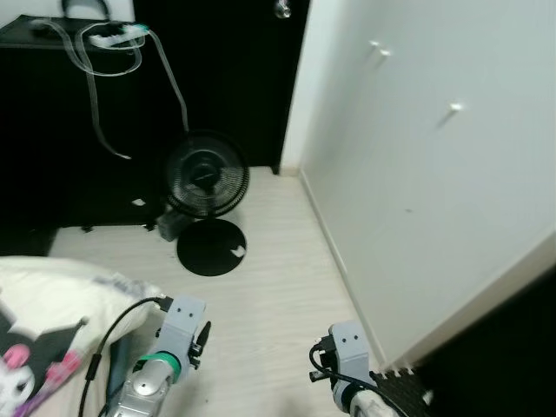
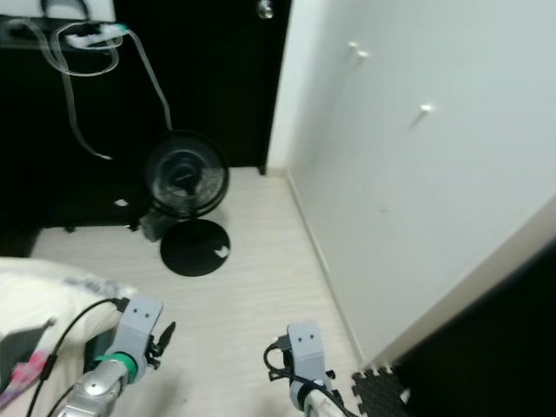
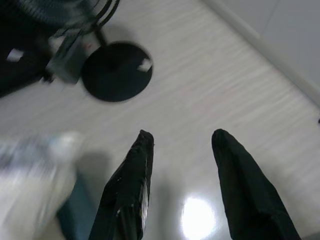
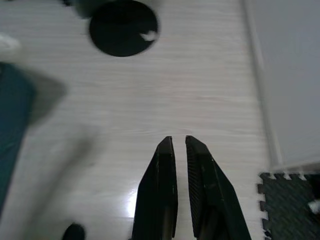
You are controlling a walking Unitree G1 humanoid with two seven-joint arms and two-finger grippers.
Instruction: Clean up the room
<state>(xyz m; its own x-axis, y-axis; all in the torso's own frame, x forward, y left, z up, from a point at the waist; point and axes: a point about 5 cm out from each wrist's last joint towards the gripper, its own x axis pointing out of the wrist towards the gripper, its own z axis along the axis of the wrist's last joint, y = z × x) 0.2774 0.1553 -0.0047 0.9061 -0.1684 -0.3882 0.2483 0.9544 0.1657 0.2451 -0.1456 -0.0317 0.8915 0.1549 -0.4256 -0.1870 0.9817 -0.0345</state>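
Both grippers hang low over pale wood-look flooring (image 1: 278, 261), holding nothing: the left gripper (image 3: 180, 145) with fingers apart, the right gripper (image 4: 179, 142) with fingers nearly together. Cream printed bedding (image 1: 61, 295) lies just beside the left arm, likely the nearer tidying target. Ahead stands a black round-based floor fan (image 1: 205, 178). No legible writing.

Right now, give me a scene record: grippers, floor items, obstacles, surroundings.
left gripper: open, holds nothing, over bare floor
right gripper: fingers nearly together, narrow gap, holds nothing, over bare floor
fan: black, on the floor ahead by the dark door, its head raised above its round base
bedding: white, printed, at the robot's left
foam mat: dark puzzle-edged piece, at the robot's right by the wall
power strip: white, cables hanging, on the dark furniture
wall: white, runs along the right
floor: pale wood
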